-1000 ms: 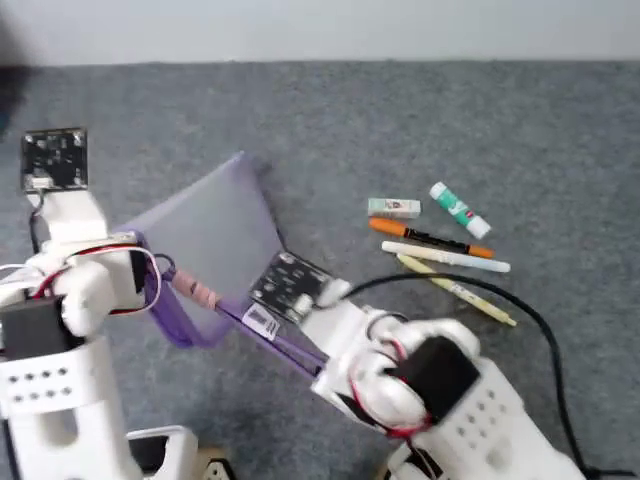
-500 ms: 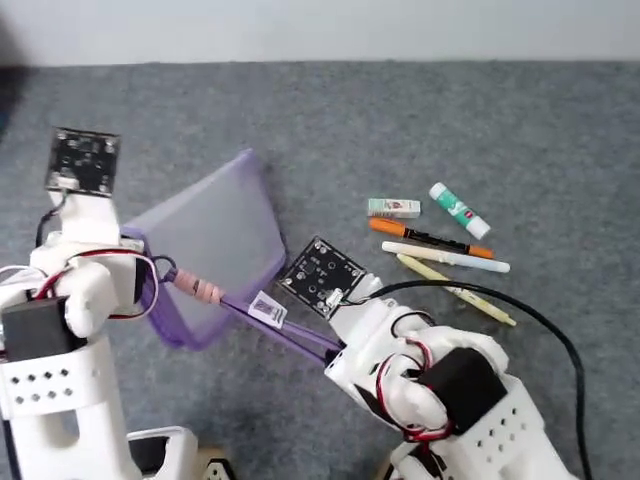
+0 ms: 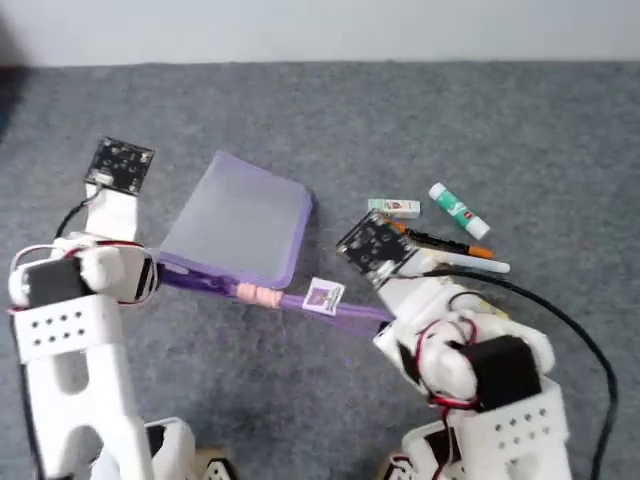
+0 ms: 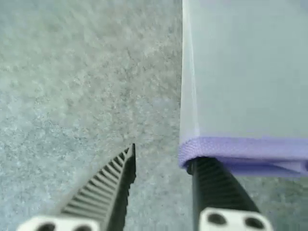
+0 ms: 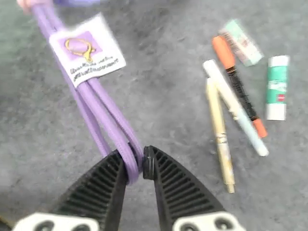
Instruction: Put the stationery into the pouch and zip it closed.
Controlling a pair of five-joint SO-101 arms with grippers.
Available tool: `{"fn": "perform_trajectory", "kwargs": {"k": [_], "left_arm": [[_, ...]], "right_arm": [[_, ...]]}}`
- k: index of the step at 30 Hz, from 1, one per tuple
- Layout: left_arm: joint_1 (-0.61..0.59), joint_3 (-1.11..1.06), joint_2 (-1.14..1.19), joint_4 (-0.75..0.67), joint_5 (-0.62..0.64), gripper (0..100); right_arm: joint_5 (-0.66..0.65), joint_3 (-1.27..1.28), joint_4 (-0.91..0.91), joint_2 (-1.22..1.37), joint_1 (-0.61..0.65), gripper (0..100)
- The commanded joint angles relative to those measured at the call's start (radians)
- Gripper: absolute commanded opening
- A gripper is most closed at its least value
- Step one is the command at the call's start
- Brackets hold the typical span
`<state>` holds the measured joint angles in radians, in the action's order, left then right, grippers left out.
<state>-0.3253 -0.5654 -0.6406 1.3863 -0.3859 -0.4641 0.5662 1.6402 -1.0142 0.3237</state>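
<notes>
Pouch [image 3: 240, 225] now has its near edge up off the table [image 3: 450, 120], swung round vs. 1 s ago. We see the R gripper [image 5: 136, 163], pinched on its cord [image 5: 103, 118], has dragged it toward the pens [image 3: 440, 250]. L gripper [image 4: 162, 159] is part open at the pouch edge, holding nothing. Loading not yet begun.

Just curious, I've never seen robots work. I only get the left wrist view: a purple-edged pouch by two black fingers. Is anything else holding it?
Observer: Yes, the right gripper is shut on the pouch's purple strap.
Visitor: Where's the stationery?
Observer: On the carpet near that gripper: eraser, glue stick, orange marker, white pen, yellow pen.
Visitor: Anything on the strap?
Observer: A white tag and a pink piece.
</notes>
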Motion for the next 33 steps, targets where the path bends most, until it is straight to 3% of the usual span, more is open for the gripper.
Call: {"fn": "perform_trajectory", "kwargs": {"k": [1,13,17,23,28,33], "left_arm": [[-0.018,-0.008,-0.015,-0.028,-0.009,17],[-0.003,-0.062,-0.018,-0.032,-0.005,17],[0.003,-0.045,-0.021,-0.032,-0.005,9],[0.118,-0.035,-0.023,-0.038,0.052,2],[0.169,-0.042,-0.023,-0.173,0.227,2],[0.173,-0.088,-0.015,-0.331,0.27,2]], "right_arm": [[-0.028,-0.075,-0.01,-0.012,-0.036,0.8],[-0.028,-0.163,-0.012,-0.012,-0.084,0.8],[-0.026,-0.222,-0.013,-0.008,-0.11,0.8],[-0.025,-0.321,-0.119,-0.008,-0.113,0.8],[-0.025,-0.341,-0.206,-0.005,-0.114,0.8],[-0.025,-0.341,-0.268,-0.01,-0.114,0.8]]}}
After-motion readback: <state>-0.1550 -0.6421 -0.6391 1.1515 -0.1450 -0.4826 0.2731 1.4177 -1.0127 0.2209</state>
